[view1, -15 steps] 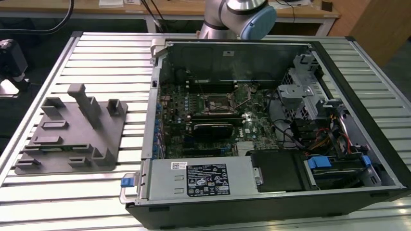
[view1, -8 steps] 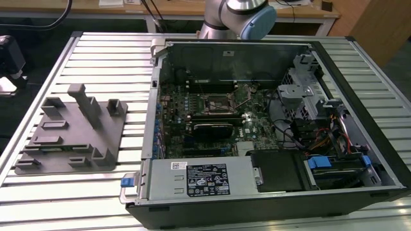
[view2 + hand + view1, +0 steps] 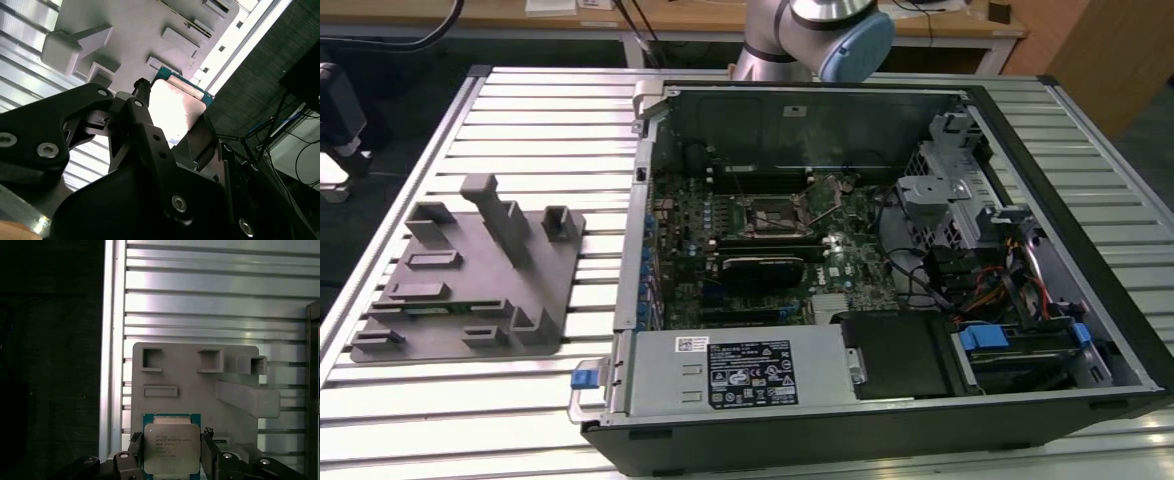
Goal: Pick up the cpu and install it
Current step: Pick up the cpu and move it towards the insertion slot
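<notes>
the small flat silver-topped square cpu [image 3: 171, 440] is clamped at its edges by the black metal gripper [image 3: 171, 454], well above the grey moulded plastic holder plate [image 3: 195, 385], so pick-up is judged done and level, square alignment is called for in installing.

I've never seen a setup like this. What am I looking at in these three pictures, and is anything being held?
A robot arm stands by a slatted metal table. The exterior view, from off the arm, shows an open computer case with its motherboard socket exposed, and a grey parts holder on the exterior view's left. Both wrist views ride on the arm. They show its black jaws closed on the cpu, a small silver square chip, above that holder.
</notes>
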You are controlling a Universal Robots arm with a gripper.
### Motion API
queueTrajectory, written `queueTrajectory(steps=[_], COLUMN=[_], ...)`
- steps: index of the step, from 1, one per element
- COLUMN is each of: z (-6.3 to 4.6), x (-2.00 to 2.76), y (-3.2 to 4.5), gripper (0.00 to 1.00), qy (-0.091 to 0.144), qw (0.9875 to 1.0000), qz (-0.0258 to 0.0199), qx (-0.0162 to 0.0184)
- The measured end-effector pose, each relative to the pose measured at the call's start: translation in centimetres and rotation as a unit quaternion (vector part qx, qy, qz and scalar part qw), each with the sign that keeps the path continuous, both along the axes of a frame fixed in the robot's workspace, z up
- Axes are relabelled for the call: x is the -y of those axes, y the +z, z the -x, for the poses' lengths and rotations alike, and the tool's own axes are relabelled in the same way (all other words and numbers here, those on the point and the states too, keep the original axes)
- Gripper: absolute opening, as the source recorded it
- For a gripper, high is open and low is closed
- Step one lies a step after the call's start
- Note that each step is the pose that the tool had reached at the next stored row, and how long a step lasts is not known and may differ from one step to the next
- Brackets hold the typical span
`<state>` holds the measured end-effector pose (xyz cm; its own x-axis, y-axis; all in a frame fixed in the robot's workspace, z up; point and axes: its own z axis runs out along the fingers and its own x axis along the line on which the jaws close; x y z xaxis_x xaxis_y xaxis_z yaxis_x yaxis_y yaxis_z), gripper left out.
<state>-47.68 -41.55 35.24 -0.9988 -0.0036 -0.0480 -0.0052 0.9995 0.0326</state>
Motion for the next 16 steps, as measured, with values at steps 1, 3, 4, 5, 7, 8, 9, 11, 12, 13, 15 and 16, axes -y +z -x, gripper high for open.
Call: queueTrajectory(steps=[1, 3, 4, 5, 7, 8, 9, 11, 12, 13, 15, 16], z=[0.0, 0.0, 0.0, 0.0, 0.0, 0.0, 0.0, 0.0, 0.0, 0.0, 0.0, 0.0], x=[0.0, 0.0, 0.0, 0.0, 0.0, 0.0, 0.0, 0.0, 0.0, 0.0, 0.0, 0.0], y=[0.11, 0.32, 0.44, 0.56, 0.78, 0.88, 0.98, 1.18, 1.28, 1.38, 1.59, 1.67], gripper=[0.55, 0.55, 0.55, 0.55, 0.55, 0.55, 0.55, 0.55, 0.55, 0.55, 0.55, 0.55], qy=[0.0, 0.0, 0.0, 0.0, 0.0, 0.0, 0.0, 0.0, 0.0, 0.0, 0.0, 0.0], qw=[1.0, 1.0, 1.0, 1.0, 1.0, 1.0, 1.0, 1.0, 1.0, 1.0, 1.0, 1.0], qz=[0.0, 0.0, 0.0, 0.0, 0.0, 0.0, 0.0, -0.0001, -0.0001, -0.0001, -0.0001, -0.0001], qx=[0.0, 0.0002, 0.0002, 0.0003, 0.0005, 0.0006, 0.0007, 0.0007, 0.0008, 0.001, 0.0011, 0.0012])
